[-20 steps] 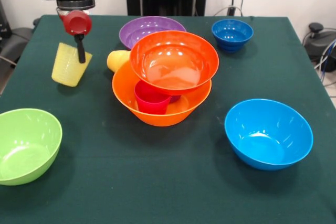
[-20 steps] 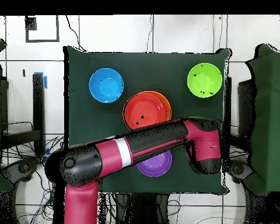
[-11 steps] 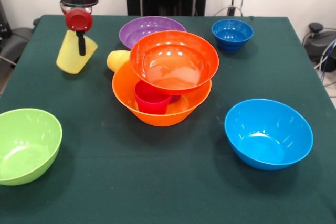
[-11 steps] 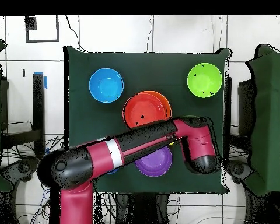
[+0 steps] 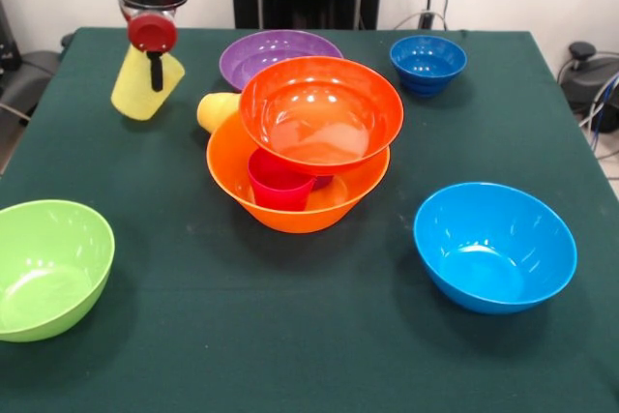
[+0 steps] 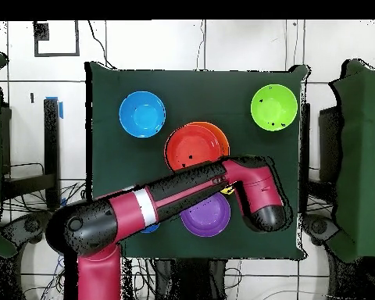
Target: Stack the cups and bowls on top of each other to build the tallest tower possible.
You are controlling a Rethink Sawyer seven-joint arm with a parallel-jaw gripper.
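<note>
In the front view my gripper point(image 5: 153, 77) is shut on the ribbed pale yellow cup point(image 5: 143, 87), which hangs tilted above the table's far left. The tower stands mid-table. Its base is the large orange-yellow bowl point(image 5: 290, 202), with a red-pink cup point(image 5: 279, 181) inside it. A red-orange bowl point(image 5: 321, 113) rests tilted on top. An orange-yellow cup point(image 5: 217, 109) lies against the base bowl's far left side. From overhead the arm point(image 6: 183, 187) covers the gripper and the cup, and the red-orange bowl point(image 6: 192, 147) shows above it.
A purple bowl point(image 5: 276, 51) sits behind the tower and a small dark blue bowl point(image 5: 427, 63) at the far right. The light blue bowl point(image 5: 493, 244) stands near right and the lime green bowl point(image 5: 48, 268) near left. The overhead view shows the purple bowl point(image 6: 208, 217) partly under the arm.
The gripper has carried the pale yellow cup farther back and slightly right in the front view. Bowls and tower have not moved.
</note>
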